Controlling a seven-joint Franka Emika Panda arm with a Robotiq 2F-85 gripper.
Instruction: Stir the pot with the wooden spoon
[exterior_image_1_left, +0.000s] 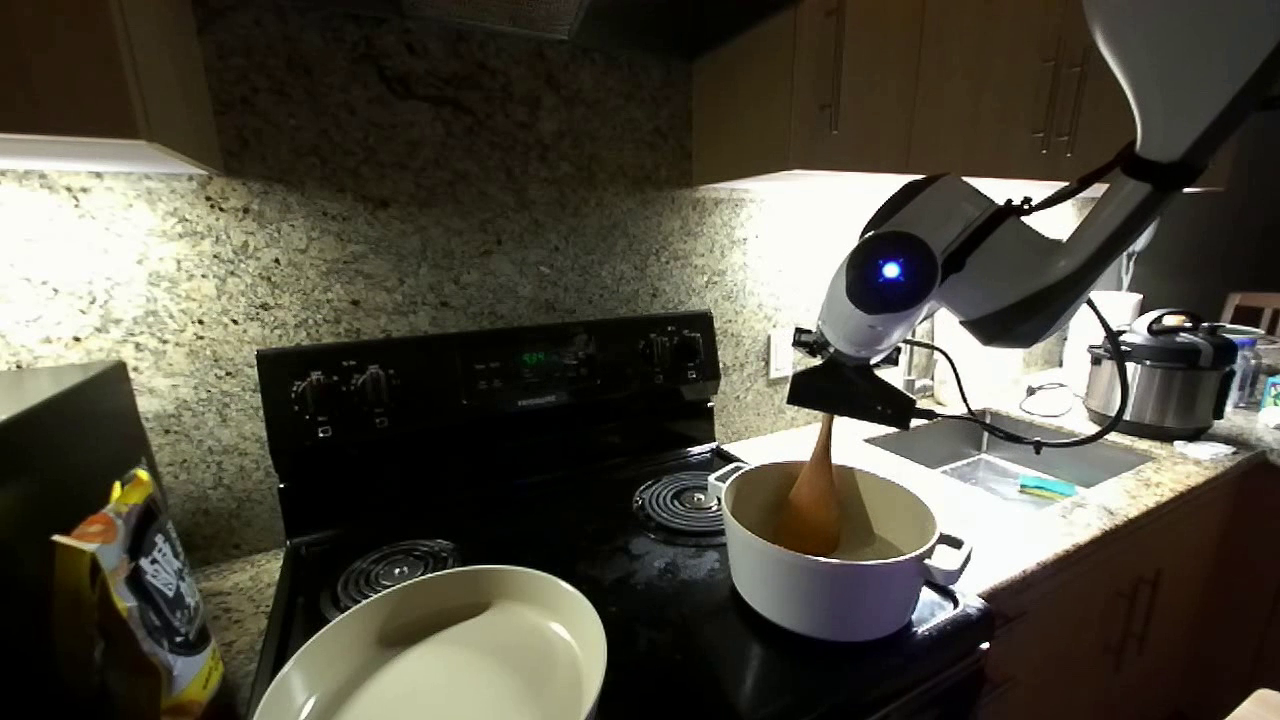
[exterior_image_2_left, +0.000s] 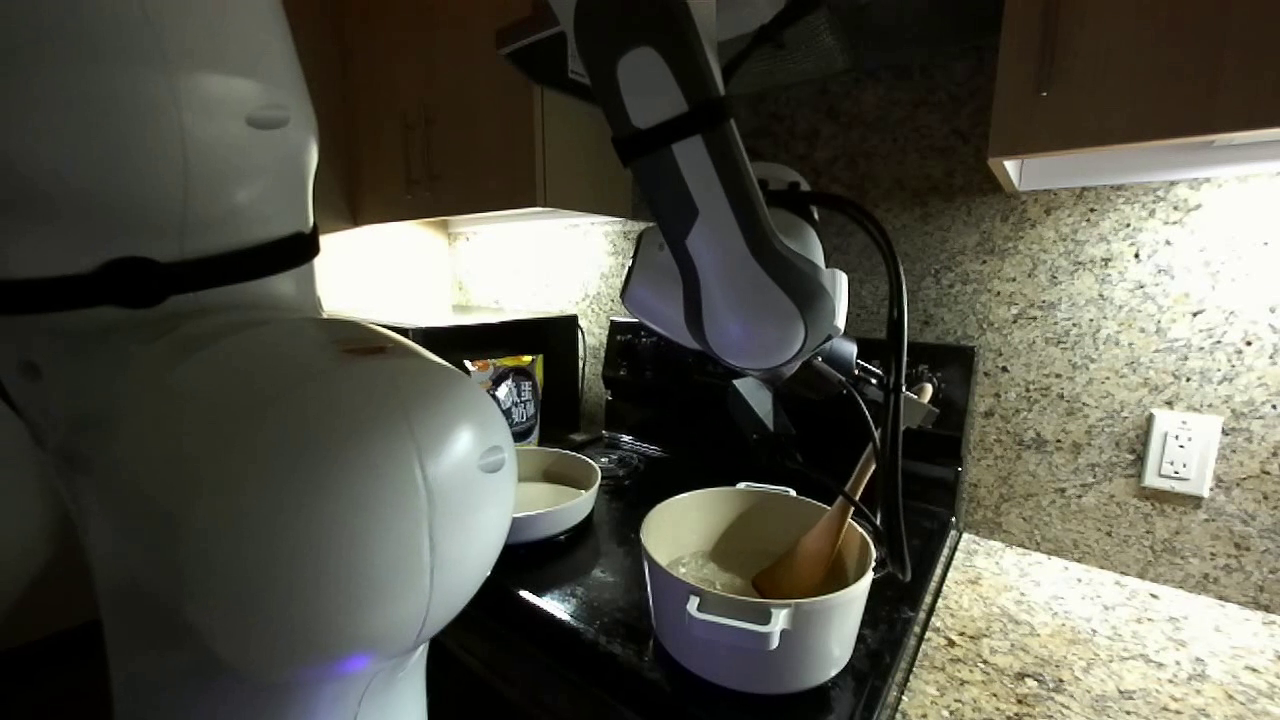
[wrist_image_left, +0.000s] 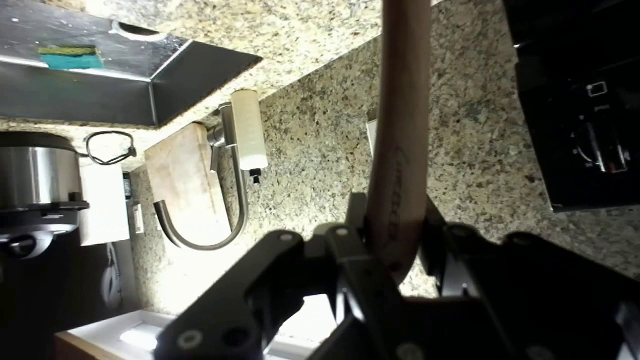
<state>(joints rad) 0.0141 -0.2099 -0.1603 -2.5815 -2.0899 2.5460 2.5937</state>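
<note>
The round white pot (exterior_image_1_left: 825, 600) stands on the right front of the black stove in an exterior view. Clear liquid (exterior_image_2_left: 705, 572) shows in its bottom. My gripper (wrist_image_left: 393, 220) is shut on the upper end of the wooden spoon (wrist_image_left: 404, 100), one finger on each side of the handle. Dipping into the pot, the broad end of the spoon (exterior_image_2_left: 800, 562) leans at a slant with the handle rising past the rim. Whether its tip touches the pot's floor is hidden. The black wrist mount (exterior_image_1_left: 850, 392) covers my fingers in that exterior view.
A cream oval dish (exterior_image_1_left: 440, 660) occupies the stove's left front. Behind rises the control panel (exterior_image_1_left: 590, 365). A loose black cable (exterior_image_2_left: 895, 400) hangs beside the pot. Past the stove lie a sink (exterior_image_1_left: 1090, 462) and a steel cooker (exterior_image_1_left: 1160, 385); cabinets (exterior_image_1_left: 860, 90) overhang the counter.
</note>
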